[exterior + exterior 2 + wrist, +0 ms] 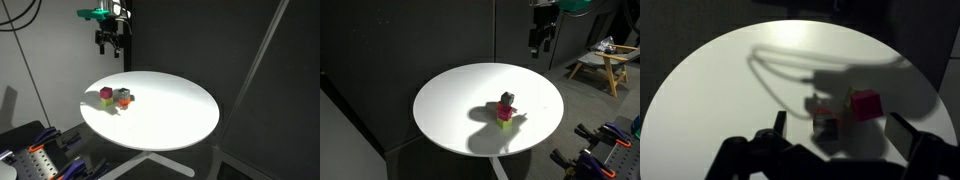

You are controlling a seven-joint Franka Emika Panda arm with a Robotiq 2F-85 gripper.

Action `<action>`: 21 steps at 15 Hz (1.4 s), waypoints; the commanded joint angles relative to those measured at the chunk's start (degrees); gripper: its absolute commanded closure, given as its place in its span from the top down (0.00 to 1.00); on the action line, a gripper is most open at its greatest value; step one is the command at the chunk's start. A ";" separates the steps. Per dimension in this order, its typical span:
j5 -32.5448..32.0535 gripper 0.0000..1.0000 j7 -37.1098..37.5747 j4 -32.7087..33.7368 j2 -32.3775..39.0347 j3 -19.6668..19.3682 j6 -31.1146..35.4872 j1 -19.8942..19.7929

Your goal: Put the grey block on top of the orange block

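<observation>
The grey block [122,93] sits on top of the orange block [122,101] on the round white table [170,115]. In the wrist view the grey block [827,128] is dark and in shadow, with a bit of the orange block [820,113] showing beside it. My gripper [110,45] hangs high above the blocks, well apart from them, and is open and empty. It also shows in an exterior view [540,45] and in the wrist view [841,122].
A magenta cube [105,93] rests on a yellow-green block [106,102] right beside the grey and orange stack; both also show in an exterior view, magenta [507,108] over yellow-green [504,122]. A wooden chair [605,62] and tool racks [40,158] stand off the table.
</observation>
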 commanded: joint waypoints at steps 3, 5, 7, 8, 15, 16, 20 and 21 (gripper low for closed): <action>-0.27 1.00 -1.40 -4.23 -5.31 0.46 5.16 -0.24; -0.27 1.00 -0.85 -5.21 -6.35 0.57 6.65 -0.27; -0.11 1.00 0.09 -5.96 -7.24 0.61 7.54 -0.38; 0.10 1.00 0.45 -6.20 -7.54 0.58 7.89 -0.44; 0.52 1.00 2.49 -6.73 -8.53 0.61 7.75 -0.65; 0.12 1.00 1.38 -5.36 -6.94 0.67 6.91 -0.49; 0.12 1.00 1.40 -5.38 -6.73 0.68 6.91 -0.48; 0.12 1.00 1.39 -5.38 -6.72 0.69 6.91 -0.48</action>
